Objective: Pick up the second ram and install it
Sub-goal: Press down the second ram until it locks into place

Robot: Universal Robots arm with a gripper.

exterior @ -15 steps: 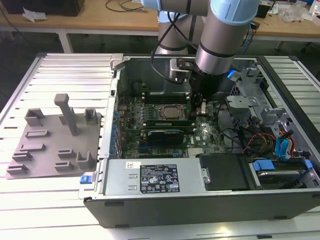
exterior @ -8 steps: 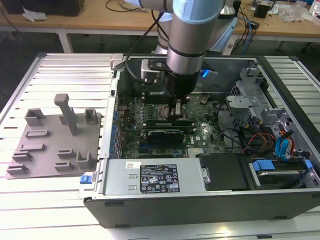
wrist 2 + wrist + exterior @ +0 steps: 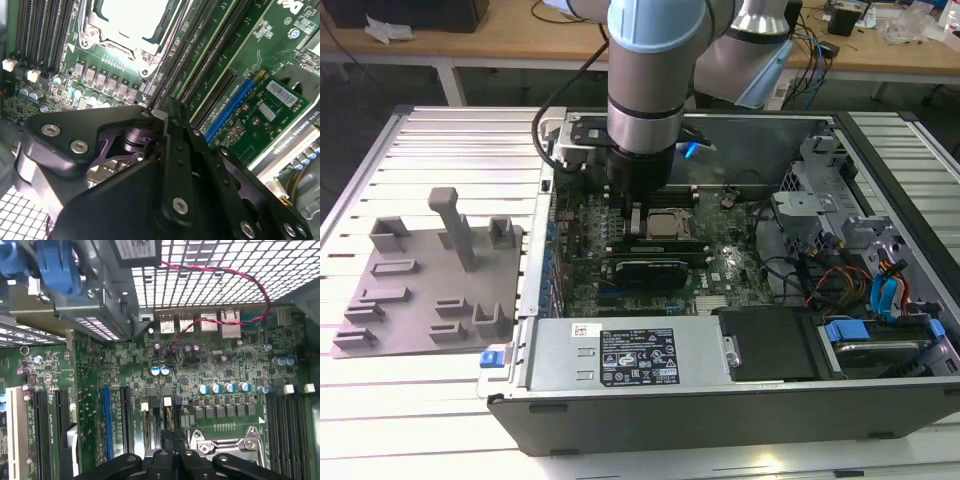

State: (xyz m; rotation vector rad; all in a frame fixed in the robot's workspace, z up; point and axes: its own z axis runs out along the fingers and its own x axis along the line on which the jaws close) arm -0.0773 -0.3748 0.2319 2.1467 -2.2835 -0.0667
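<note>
Where the arm hides it, end effector point(image 3: 159, 114) over motherboard point(image 3: 720, 275), grip shut, whether on anything unclear.

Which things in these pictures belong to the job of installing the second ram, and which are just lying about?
In the job: claw, low over the motherboard; memory slots beside the CPU socket.
Lying about: grey moulded tray on the exterior view's left; power supply; drive bay with blue tabs.
</note>
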